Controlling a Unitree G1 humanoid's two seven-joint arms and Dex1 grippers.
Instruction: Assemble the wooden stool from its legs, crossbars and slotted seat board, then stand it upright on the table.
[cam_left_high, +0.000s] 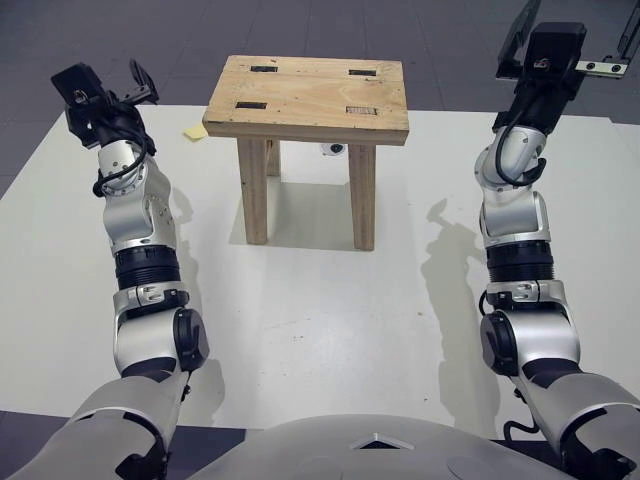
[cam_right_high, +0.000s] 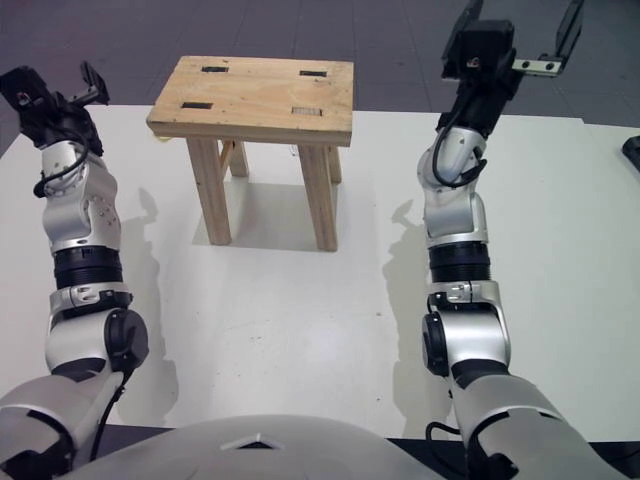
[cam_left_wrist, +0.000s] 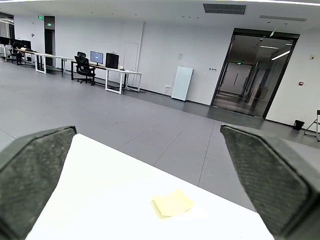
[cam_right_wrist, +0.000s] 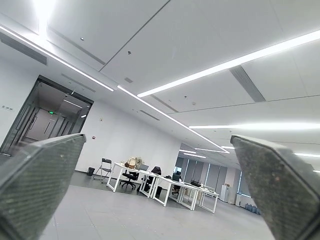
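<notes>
Stool (cam_left_high: 308, 100) of pale wood stands upright on the white tabletop (cam_left_high: 320, 330), towards the far edge and midway between the robot's two arms. Its slotted seat board (cam_left_high: 300, 88) sits level on the legs (cam_left_high: 253, 190). The crossbars are mostly hidden beneath the seat.

The left tool (cam_left_high: 110, 88) is raised to the left of the stool, well apart from it. Its fingers (cam_left_wrist: 37, 180) are spread wide and hold nothing. The right tool (cam_left_high: 575, 40) is raised higher on the right, past the far edge of the tabletop, also spread wide and empty.

A yellow sticky note (cam_left_high: 195, 131) lies on the tabletop just beside the seat's left corner. A small white and dark object (cam_left_high: 333, 149) sits behind the stool, too small to identify.

The assembly looks finished, so the main risk is undoing it. If either arm comes down or swings inward carelessly, it could clip the overhanging seat edge and tip or slide the stool. How firmly the legs sit in the slots cannot be told, so a knock might also loosen a joint. A push from the near side could send the stool off the far edge.
</notes>
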